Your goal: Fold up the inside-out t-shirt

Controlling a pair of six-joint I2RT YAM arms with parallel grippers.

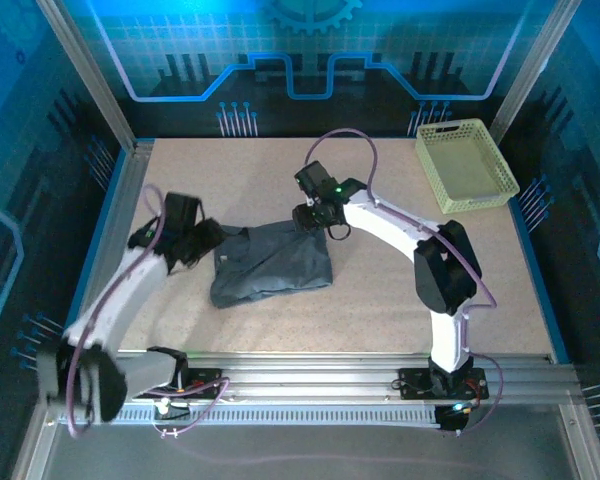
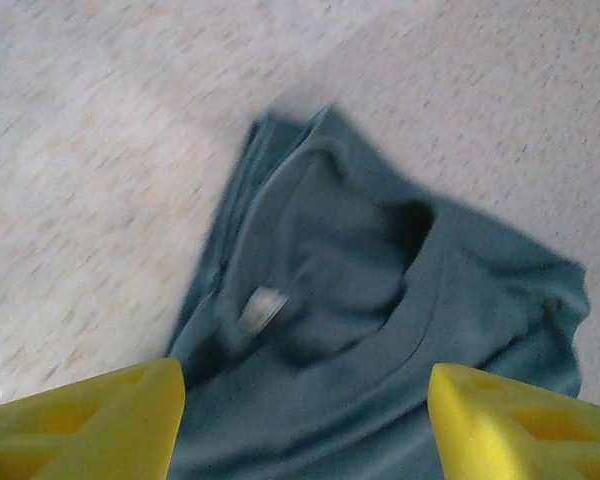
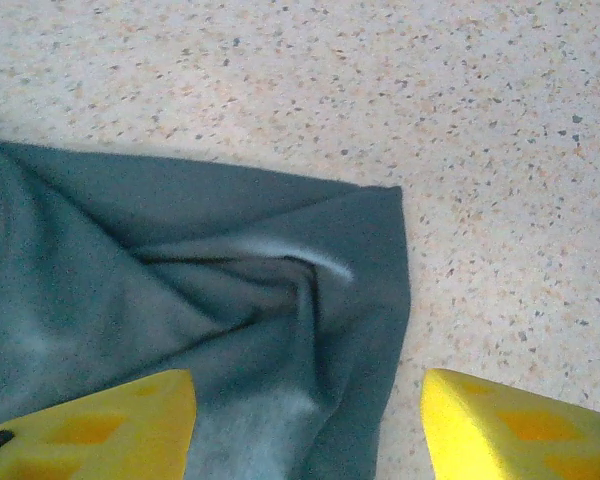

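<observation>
The inside-out t-shirt lies as a dark slate-grey folded bundle on the table, left of centre. My left gripper hovers at its left edge. In the left wrist view the t-shirt's collar and a small white label lie below the left gripper, whose yellow fingers stand wide apart, open. My right gripper is at the shirt's upper right corner. In the right wrist view that creased corner of the t-shirt lies under the right gripper, open, one finger over bare table.
A pale yellow-green plastic basket stands at the back right of the speckled table. Aluminium frame rails run along the near edge by the arm bases, and posts stand at the back corners.
</observation>
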